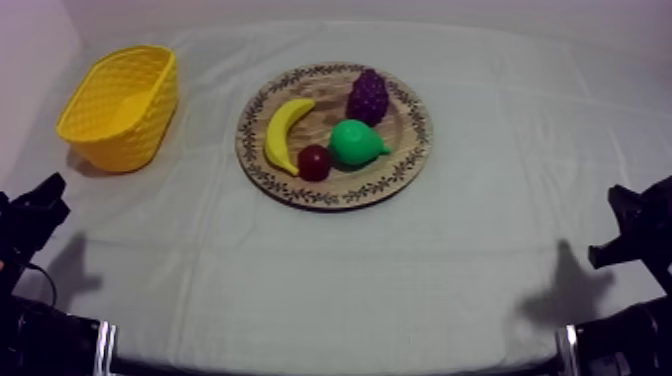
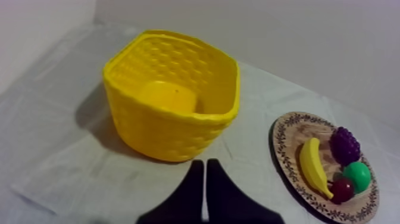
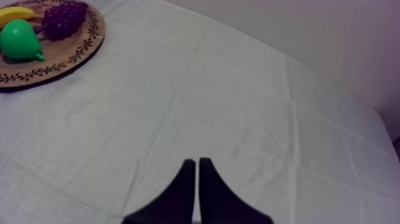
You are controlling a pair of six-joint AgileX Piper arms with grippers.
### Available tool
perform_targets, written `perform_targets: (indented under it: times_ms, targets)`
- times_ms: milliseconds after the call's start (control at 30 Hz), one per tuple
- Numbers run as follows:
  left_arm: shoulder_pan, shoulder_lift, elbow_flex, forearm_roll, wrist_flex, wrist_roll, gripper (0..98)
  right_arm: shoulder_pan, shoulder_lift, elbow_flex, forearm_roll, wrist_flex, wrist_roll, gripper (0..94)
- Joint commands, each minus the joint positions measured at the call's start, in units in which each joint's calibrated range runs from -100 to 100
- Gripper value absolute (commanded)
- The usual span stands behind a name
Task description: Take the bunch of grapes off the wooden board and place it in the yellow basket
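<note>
Bare counter point(image 1: 208, 175) lies open between the wooden board point(image 1: 330, 197) and the yellow basket point(image 1: 150, 125). The pear point(image 1: 356, 143) sits just beside the bunch of grapes point(image 1: 368, 96), on its near side.

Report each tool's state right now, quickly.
Left tool: shut, holding nothing, near the yellow basket.
Right tool: shut, holding nothing.
</note>
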Motion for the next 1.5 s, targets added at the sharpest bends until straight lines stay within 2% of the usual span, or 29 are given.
perform_targets:
  times_ms: [0, 467, 667, 800, 933, 1133, 1467]
  targets:
    - [0.01, 0.00, 0.02, 0.03, 0.01, 0.01, 0.1, 0.00, 0.00, 0.00, -0.01, 0.03, -0.01, 0.3]
    - [1.22, 0.00, 0.02, 0.15, 0.01, -0.20, 0.1, 0.00, 0.00, 0.00, -0.01, 0.03, -0.04, 0.3]
    - [3.81, 0.00, -0.85, 0.20, 2.39, -5.77, 0.1, 0.00, 0.00, 0.00, -0.01, 0.03, -0.05, 0.3]
    - [5.36, 0.00, -1.43, 0.32, 3.43, -5.98, 0.1, 0.00, 0.00, 0.00, -0.01, 0.03, -0.05, 0.3]
    - [7.05, 0.24, -2.25, 0.82, 5.51, -6.39, 0.1, 0.00, 0.00, 0.00, -0.01, 0.03, -0.06, 0.3]
    - [9.12, 6.71, -3.46, 2.99, 6.23, -7.67, 0.0, 0.00, 0.00, 0.00, -0.01, 0.03, -0.06, 0.3]
    - [10.63, 21.07, -12.53, 5.10, 7.36, -5.12, 0.0, 0.00, 0.00, 0.00, -0.01, 0.03, -0.01, 0.3]
